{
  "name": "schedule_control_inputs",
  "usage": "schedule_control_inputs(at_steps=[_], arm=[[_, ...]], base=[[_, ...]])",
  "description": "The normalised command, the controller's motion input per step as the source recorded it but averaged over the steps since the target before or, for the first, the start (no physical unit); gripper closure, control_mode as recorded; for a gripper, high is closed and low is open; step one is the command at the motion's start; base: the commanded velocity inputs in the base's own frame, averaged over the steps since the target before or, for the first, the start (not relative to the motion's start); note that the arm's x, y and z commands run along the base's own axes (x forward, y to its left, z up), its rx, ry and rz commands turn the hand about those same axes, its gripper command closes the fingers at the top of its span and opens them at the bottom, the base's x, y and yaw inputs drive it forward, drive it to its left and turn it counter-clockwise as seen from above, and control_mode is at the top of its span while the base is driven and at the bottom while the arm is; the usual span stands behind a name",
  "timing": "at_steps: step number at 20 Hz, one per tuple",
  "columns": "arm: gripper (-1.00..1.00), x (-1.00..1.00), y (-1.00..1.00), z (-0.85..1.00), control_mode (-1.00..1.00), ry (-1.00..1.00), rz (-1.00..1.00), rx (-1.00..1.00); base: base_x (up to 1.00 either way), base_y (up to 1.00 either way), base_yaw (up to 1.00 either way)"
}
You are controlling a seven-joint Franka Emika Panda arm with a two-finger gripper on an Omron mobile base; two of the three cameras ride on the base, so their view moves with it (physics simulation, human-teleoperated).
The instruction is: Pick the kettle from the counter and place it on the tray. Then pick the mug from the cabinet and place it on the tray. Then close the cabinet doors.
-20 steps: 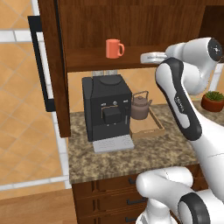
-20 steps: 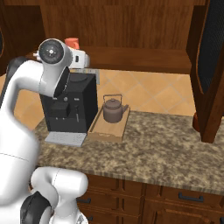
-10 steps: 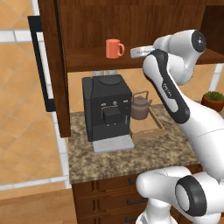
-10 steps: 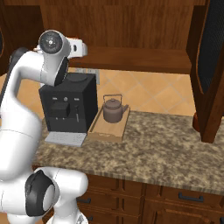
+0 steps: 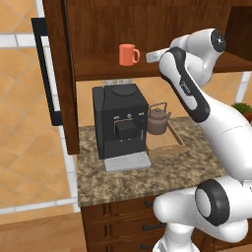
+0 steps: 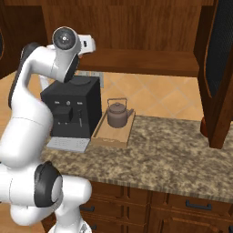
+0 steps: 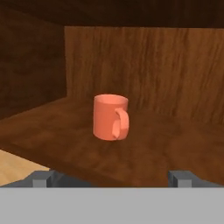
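The orange-red mug (image 5: 129, 54) stands upright on the cabinet shelf (image 5: 98, 72), handle to the right. My gripper (image 5: 150, 57) hovers at shelf height just right of it, open and empty. In the hand view the mug (image 7: 110, 117) is straight ahead on the shelf (image 7: 170, 148), beyond my gripper (image 7: 113, 179), whose fingertips (image 7: 41, 178) stand wide apart. The brown-grey kettle (image 5: 157, 119) sits on the light-wood tray (image 5: 170, 146) on the granite counter (image 5: 128, 182). From the right base view the kettle (image 6: 117, 113) rests in the tray (image 6: 109, 139). Both cabinet doors (image 5: 54, 78) (image 6: 220, 68) hang open.
A large black coffee machine (image 5: 120, 123) (image 6: 73, 111) stands on the counter just left of the tray, under the shelf. A small potted plant (image 5: 243, 108) sits at the far right. Dark drawers (image 6: 182, 205) run below the counter.
The hand has swung left along the shelf toward the mug, with its jaws staying wide. Mug, kettle and tray have not moved.
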Motion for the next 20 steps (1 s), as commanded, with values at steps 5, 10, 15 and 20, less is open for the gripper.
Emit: schedule_control_inputs(at_steps=[5, 10, 15, 20], arm=[[-1.0, 0.53, 0.0, 0.0, -1.0, 0.0, 0.06, -0.03], [-1.0, 0.48, 0.0, 0.0, -1.0, 0.0, 0.09, 0.0], [-1.0, 0.4, 0.01, -0.01, -1.0, 0.01, 0.06, 0.0], [-1.0, 0.34, 0.21, 0.0, -1.0, 0.04, 0.0, 0.0]], base=[[0.0, 0.0, 0.0], [0.0, 0.0, 0.0], [0.0, 0.0, 0.0], [0.0, 0.0, 0.0]])
